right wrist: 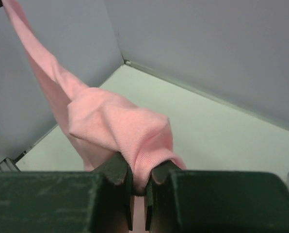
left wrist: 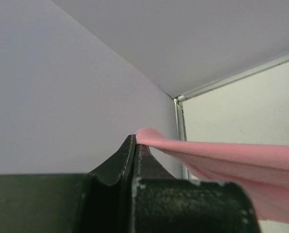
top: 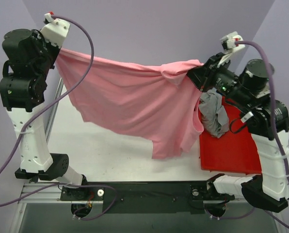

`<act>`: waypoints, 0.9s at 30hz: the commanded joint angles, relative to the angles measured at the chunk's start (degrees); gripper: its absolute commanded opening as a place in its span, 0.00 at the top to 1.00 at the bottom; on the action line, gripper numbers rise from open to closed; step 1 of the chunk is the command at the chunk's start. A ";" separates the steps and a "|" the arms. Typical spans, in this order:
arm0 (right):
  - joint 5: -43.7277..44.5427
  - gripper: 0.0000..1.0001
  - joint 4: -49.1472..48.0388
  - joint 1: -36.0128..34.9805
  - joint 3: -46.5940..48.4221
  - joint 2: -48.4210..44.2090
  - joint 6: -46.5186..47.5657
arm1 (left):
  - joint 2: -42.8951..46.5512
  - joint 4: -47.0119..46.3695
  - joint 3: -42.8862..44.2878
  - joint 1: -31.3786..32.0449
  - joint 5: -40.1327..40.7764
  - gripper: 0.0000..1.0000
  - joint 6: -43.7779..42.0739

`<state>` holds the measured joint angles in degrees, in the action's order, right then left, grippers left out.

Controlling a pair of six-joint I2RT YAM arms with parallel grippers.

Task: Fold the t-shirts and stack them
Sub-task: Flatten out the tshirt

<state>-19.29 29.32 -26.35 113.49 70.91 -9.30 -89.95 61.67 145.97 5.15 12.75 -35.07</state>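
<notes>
The pink t-shirt (top: 135,102) hung in the air above the bench (top: 105,150), stretched between the two arms like a sagging banner. Its top edge ran from the left end effector (top: 56,52) at the far left to the right end effector (top: 197,74) at the far right. The cloth drooped below that line, and its lowest flap hung toward the near middle of the bench, just beside the red bin (top: 232,150). Whether that flap touched the bench could not be told.

In the left wrist view the left fingers (left wrist: 127,155) were pressed together on a thin pinch of pink cloth, which led away taut to the right. In the right wrist view the right fingers (right wrist: 118,170) were clamped on a thicker, bunched fold of the same shirt, and the rest trailed up and to the left.

A grey t-shirt (top: 213,114) lay crumpled in the far left corner of the red bin, under the right arm and close against the pink shirt's hanging edge.
</notes>
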 commanded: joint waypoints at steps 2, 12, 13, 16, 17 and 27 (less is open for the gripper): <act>-0.39 1.00 -2.51 -0.28 -8.36 6.94 -1.77 | -3.91 -0.50 -11.66 -0.31 -4.48 1.00 1.67; -4.70 1.00 -5.50 7.54 -8.22 34.79 -10.56 | -15.86 -15.16 -35.14 -0.31 -5.02 1.00 1.67; -4.53 1.00 -5.59 8.50 -4.20 40.47 -11.17 | -19.35 -18.05 -34.18 -0.40 -4.15 1.00 2.28; -3.30 1.00 -4.89 9.82 5.14 50.88 -13.02 | -29.62 -19.05 -26.04 -0.31 -3.09 1.00 3.69; -3.21 1.00 -4.89 10.09 8.81 54.73 -13.29 | -31.49 -18.52 -23.91 -0.40 -3.09 1.00 4.48; 6.17 0.27 -3.40 10.27 11.59 59.09 -12.68 | -44.61 -16.94 -13.18 -0.40 -5.63 0.31 5.80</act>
<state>-18.20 25.04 -15.49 124.09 135.50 -22.37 -134.58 46.33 126.69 5.13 8.25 -30.96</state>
